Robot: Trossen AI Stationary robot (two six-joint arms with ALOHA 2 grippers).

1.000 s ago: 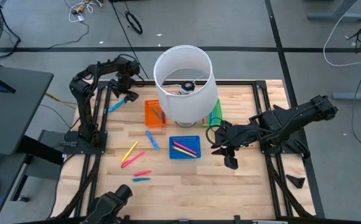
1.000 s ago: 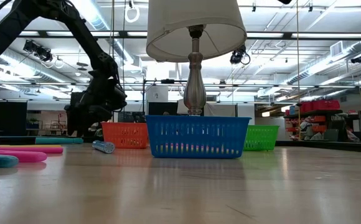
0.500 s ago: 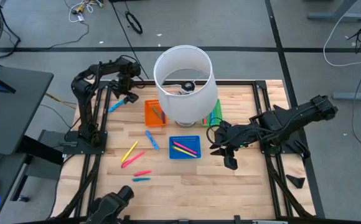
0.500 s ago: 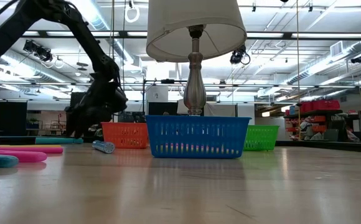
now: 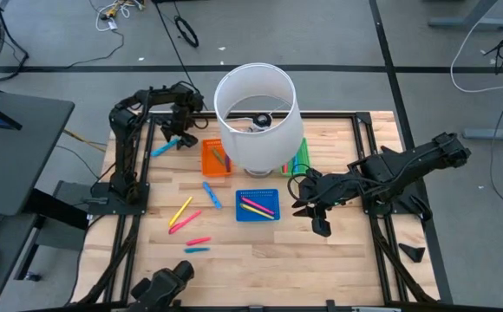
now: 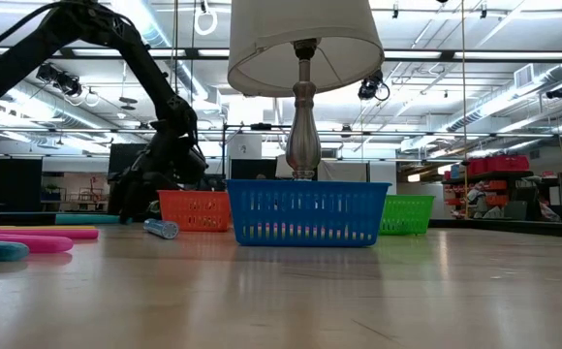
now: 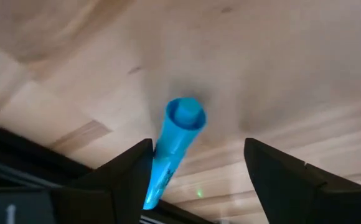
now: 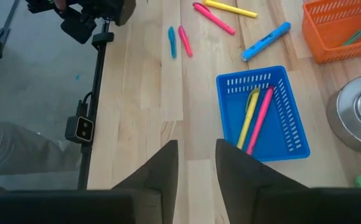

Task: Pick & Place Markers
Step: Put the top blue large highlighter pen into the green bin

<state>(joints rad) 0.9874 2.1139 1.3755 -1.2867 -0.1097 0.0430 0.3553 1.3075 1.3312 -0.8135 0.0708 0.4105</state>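
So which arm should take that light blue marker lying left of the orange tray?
Left. Its end effector is open right over the light blue marker, which shows between its fingers in the left wrist view. The right end effector sits far across the table, beyond the blue tray.

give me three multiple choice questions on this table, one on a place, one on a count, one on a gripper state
1. Where does the blue tray lie?
A. in front of the lamp
B. behind the lamp
C. on the floor

2. How many markers lie in the blue tray?
A. none
B. two
C. five

3. How is the left gripper?
A. shut on a red marker
B. out of view
C. open around a light blue marker

Answers:
1 A, the high view shows it on the wood on the near side of the lamp base.
2 B, the right wrist view shows one yellow marker and one pink marker.
3 C, the left wrist view shows its fingers spread either side of the marker.
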